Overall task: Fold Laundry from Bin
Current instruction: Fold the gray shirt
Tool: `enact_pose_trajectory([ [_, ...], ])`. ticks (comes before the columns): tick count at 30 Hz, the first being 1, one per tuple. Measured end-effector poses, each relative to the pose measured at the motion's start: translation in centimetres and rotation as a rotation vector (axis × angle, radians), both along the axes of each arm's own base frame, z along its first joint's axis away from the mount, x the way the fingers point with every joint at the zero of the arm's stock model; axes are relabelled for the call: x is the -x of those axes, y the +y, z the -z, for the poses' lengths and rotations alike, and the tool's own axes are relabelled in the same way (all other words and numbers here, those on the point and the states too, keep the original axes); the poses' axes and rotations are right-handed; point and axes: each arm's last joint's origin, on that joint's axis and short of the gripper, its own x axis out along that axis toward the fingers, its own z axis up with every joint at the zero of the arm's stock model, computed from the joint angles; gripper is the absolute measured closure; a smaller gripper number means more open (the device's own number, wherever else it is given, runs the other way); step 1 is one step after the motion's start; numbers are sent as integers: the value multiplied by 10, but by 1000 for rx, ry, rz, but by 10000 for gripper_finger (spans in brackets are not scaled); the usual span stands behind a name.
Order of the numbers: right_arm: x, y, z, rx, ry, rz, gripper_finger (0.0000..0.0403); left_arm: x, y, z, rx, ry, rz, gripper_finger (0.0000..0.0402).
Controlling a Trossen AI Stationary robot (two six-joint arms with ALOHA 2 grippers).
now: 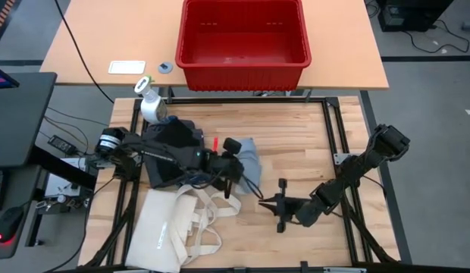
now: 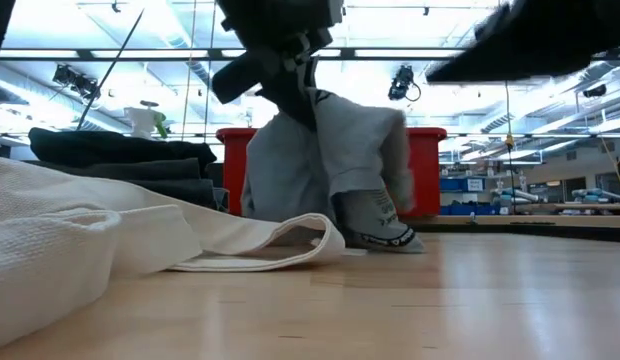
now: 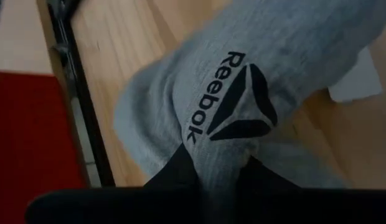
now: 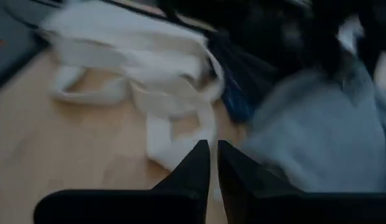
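Note:
My left gripper point(image 3: 215, 171) is shut on a light grey piece of laundry point(image 2: 320, 160) with a black Reebok logo, at the table's middle point(image 1: 249, 155). A dark pile of laundry point(image 1: 174, 144) lies under my left arm. A cream tote bag point(image 1: 174, 227) is spread at the near left, one handle edge reaching under the hanging grey piece. My right gripper point(image 4: 213, 149) hovers right of the grey piece point(image 1: 264, 199), fingers together, holding nothing. The red bin point(image 1: 242, 76) stands on the far table; nothing shows inside it. My left gripper pinches a bunched part of the grey piece just below the Reebok logo point(image 3: 211, 146) between its two fingers. The fingers come slanting down from the table's left. The piece hangs below them, and its lower end point(image 2: 380, 235) rests on the table.
A white spray bottle point(image 1: 150, 102) stands at the far left of the wooden table, beside the dark pile. Bare wood lies to the right and near side point(image 1: 311, 152). A black frame rail point(image 1: 333, 144) borders the right side.

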Motion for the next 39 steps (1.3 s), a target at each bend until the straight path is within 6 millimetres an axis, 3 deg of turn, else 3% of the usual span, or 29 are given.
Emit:
enact_pose_trajectory([
  [5, -9, -1, -6, -21, -15, -161, 326, -1, 5, 9, 27, 22, -59, 359],
  [11, -27, -15, -8, -274, -115, -78, 262, -3, 11, 11, 70, -5, -133, 360],
  [18, -81, -6, 25, -252, -57, -40, 274, -1, 11, 12, 104, -17, -186, 360],
  [22, -105, -5, 43, -250, -68, 68, 290, -1, 10, 11, 131, -35, -218, 360],
  [26, -110, -28, 68, -294, -64, 245, 306, 1, 5, 12, 162, -31, -229, 360],
  [30, -100, -52, 84, -315, -111, 367, 327, 3, -2, 13, 181, -19, -225, 360],
  [34, -90, -74, 93, -242, -131, 471, 347, 4, -10, 13, 177, -16, -197, 360],
  [39, -95, -102, 94, -195, -113, 503, 359, 3, -20, 12, 193, -19, -129, 352],
])
